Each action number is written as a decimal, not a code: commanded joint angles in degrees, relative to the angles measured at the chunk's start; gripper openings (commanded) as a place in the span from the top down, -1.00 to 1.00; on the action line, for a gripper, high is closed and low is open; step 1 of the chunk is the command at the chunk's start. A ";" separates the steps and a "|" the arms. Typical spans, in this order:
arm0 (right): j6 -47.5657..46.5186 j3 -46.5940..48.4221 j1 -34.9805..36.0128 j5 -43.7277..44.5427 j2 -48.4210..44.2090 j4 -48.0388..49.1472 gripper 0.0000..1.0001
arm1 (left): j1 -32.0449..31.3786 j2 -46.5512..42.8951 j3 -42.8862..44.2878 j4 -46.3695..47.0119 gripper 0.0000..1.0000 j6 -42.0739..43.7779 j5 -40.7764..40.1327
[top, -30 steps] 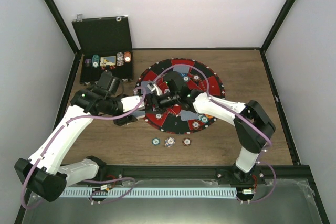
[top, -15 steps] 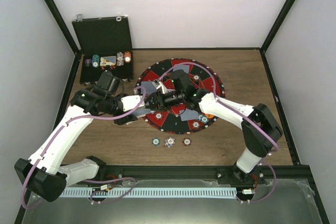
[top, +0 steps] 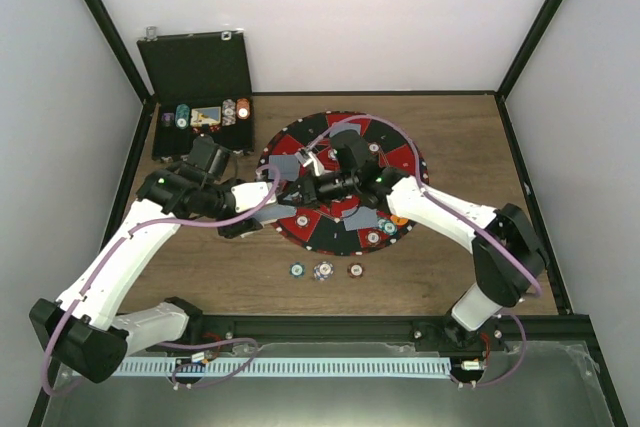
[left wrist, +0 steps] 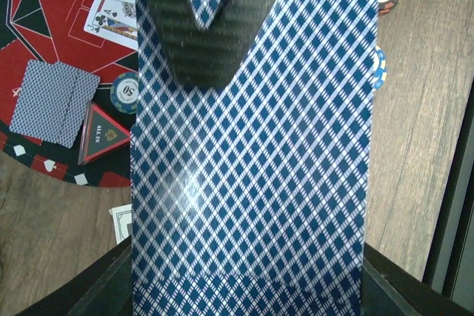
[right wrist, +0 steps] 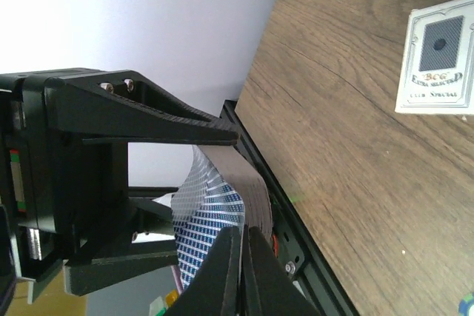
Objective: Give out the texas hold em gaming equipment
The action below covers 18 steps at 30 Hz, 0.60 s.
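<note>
To deal well, we should pull only the top card (right wrist: 211, 209) straight off the deck (left wrist: 252, 183), slowly, so that no second card slides with it, and then lay it on the mat (top: 400, 159). The right fingers (right wrist: 232, 264) are pressed together, pinching the edge of this card, which bows. The left fingers (left wrist: 92, 290) clamp the deck by its two sides, in the air above the mat's left rim.

The right gripper (right wrist: 242, 236) has its two dark fingers pressed nearly together, tips against the edge of a curved stack of blue-checked cards (right wrist: 209, 216). The left gripper (right wrist: 111, 138), a black frame, holds that stack. A white-bordered card (right wrist: 438, 57) lies flat on the wooden table (right wrist: 348, 153).
</note>
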 commanded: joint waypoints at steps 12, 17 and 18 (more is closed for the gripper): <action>-4.69 -1.81 -12.65 0.99 -7.71 -9.01 0.99 | -0.08 -0.80 -1.55 2.48 0.84 -0.04 -1.10; -11.05 0.24 -21.35 1.62 -5.50 -14.62 0.99 | -0.08 -1.15 -1.53 2.22 0.84 0.05 -0.50; -12.87 1.24 -22.75 2.74 -4.21 -16.74 0.99 | -0.08 -1.16 -1.48 2.12 0.84 0.12 -0.37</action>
